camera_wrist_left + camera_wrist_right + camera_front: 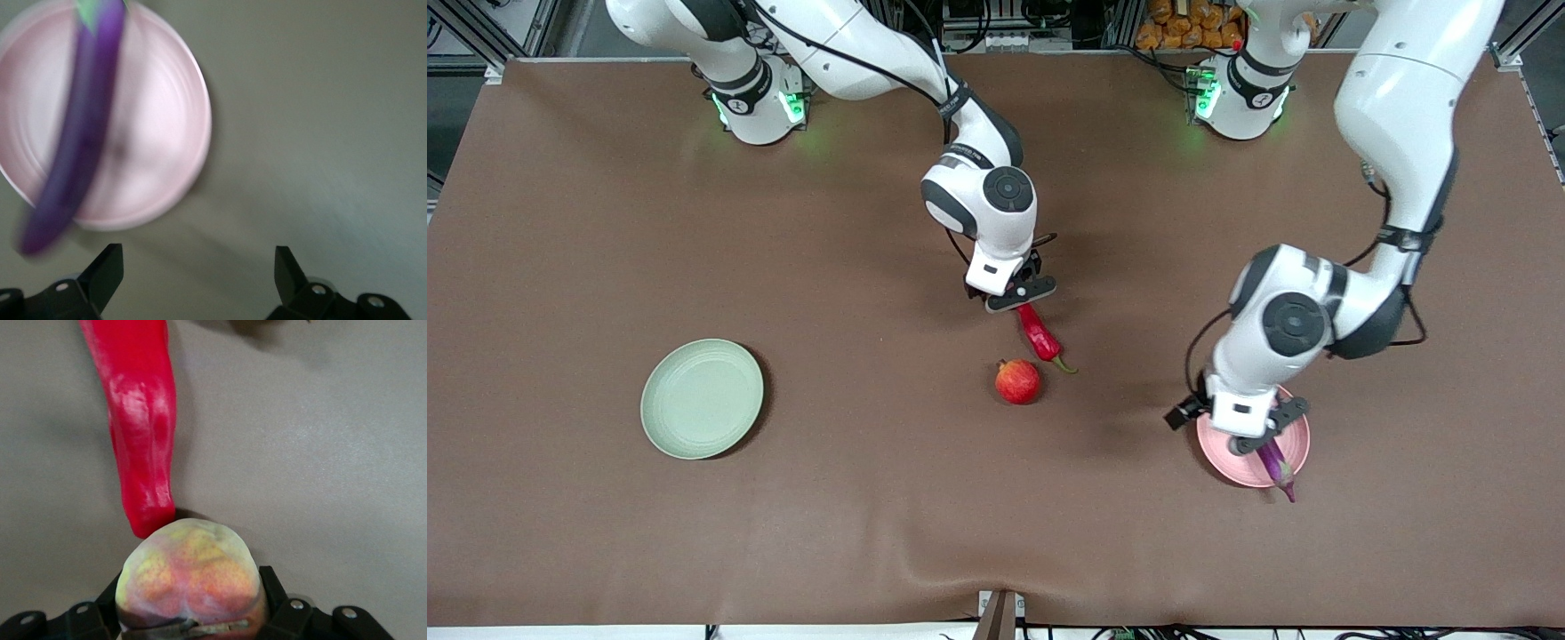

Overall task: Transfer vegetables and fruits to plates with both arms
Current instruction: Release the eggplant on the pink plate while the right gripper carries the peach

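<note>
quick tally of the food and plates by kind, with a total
vegetables: 2, eggplant on the pink plate, chili pepper
fruits: 2, pomegranate, peach in the right gripper
plates: 2, pink, green plate
total: 6

Eggplant on the pink plate, your left gripper open above the table.

You see the purple eggplant [77, 127] lying across the pink plate [160, 127], its green stem end overhanging the rim onto the brown table [320, 120] and its other tip at the opposite rim. The left gripper [199, 273] shows its 2 black fingers [107, 270] spread wide apart with nothing between them, beside the plate, over bare table.
</note>
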### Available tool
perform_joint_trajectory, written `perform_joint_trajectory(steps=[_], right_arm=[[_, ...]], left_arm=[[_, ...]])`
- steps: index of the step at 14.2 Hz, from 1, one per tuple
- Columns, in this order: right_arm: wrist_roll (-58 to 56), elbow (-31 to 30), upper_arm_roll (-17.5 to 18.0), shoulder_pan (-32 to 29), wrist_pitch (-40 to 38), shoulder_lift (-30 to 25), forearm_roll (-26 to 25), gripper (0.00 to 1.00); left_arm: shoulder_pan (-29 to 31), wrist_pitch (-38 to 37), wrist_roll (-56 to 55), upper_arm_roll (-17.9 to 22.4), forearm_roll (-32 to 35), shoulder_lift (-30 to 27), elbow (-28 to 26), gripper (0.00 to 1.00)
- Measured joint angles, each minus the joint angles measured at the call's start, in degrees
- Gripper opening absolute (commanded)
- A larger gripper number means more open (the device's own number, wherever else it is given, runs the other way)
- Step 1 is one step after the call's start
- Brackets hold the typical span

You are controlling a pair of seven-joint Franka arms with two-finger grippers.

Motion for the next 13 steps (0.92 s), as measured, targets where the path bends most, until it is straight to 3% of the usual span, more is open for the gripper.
perform_joint_trajectory(steps=[2,5,9,13], right_arm=[[0.3,0.0,-0.1,0.0,-0.5,-0.1,0.0,0.07],[0.9,0.8,-1.3,-2.4,-7.8,-3.7,0.0,0.06],[-4.5,1.2,-1.9,-18.3,-18.8,-13.8,-0.1,0.06],[-14.5,-0.3,-2.0,-34.3,-17.8,-13.8,-0.2,0.07]], left_arm=[[-3.1,1.6,-5.0,-0.1,-1.3,1.2,-0.2,1.0],[-7.9,5.5,-12.1,-0.2,-3.3,3.1,-0.3,1.0],[-12.9,7.7,-18.7,-0.2,-3.4,4.4,-0.5,0.97],[-16.6,7.8,-22.8,-0.1,-3.4,4.6,-1.6,0.94]])
